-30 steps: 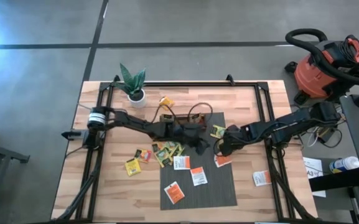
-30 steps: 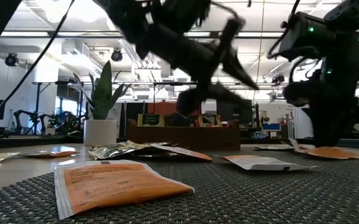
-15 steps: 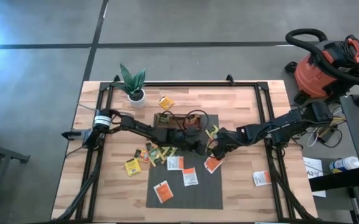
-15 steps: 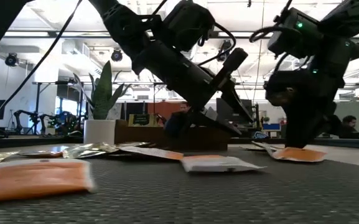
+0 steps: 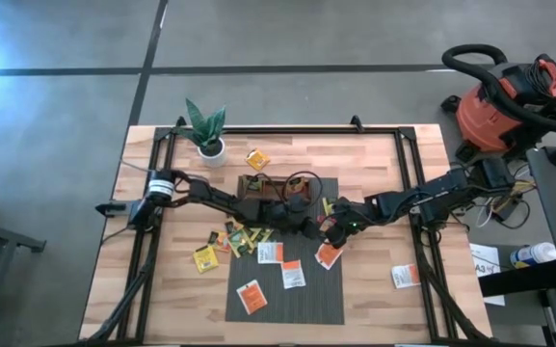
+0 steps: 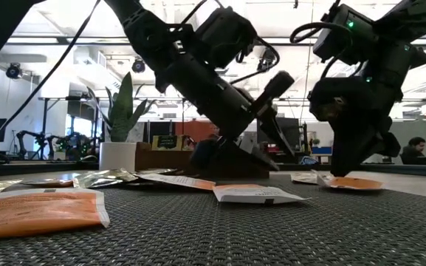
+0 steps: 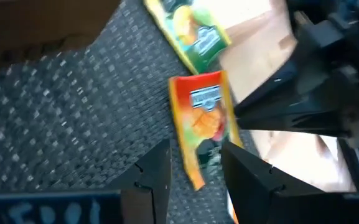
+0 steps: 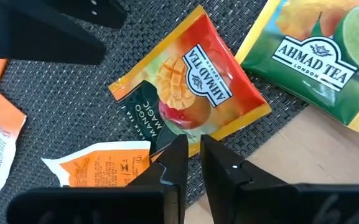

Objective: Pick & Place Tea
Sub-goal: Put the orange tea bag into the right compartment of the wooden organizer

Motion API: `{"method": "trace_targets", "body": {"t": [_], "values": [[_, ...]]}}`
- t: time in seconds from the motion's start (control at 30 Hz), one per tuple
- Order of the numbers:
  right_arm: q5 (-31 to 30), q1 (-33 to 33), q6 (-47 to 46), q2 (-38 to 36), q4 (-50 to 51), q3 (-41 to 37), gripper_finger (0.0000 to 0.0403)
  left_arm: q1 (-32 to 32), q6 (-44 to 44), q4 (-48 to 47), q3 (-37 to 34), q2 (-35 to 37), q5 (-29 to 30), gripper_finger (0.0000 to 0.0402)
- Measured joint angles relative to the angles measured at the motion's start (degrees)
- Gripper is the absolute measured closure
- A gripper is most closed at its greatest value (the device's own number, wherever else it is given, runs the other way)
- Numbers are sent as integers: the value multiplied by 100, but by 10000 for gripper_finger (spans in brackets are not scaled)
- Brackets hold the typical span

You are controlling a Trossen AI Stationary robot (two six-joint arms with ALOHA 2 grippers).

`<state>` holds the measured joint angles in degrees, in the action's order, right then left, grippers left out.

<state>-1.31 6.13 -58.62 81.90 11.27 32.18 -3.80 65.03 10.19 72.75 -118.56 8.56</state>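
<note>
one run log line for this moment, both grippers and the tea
left gripper: open, straddling red-orange mango tea sachet on grey woven mat | right gripper: nearly closed, tips at same sachet's edge | none lifted

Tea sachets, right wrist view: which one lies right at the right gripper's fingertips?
The red-orange mango sachet, tilted on the mat just ahead of the right gripper. The green sachet lies off to one side; the white-and-orange sachet sits beside the fingers.

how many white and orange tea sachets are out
5 sachets: three on the grey mat, one at its right edge, one on bare wood right. Arms may hide more.
</note>
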Motion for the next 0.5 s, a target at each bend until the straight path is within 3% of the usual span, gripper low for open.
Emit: {"method": "trace_targets", "body": {"t": [0.2, 0.5], "values": [[-11, 25, 179, -27, -117, 39, 360, -145, 167, 43, 4, -19, 8, 267], [239, 26, 272, 510, -227, 72, 360, -172, 641, 176, 11, -304, 35, 267]]}}
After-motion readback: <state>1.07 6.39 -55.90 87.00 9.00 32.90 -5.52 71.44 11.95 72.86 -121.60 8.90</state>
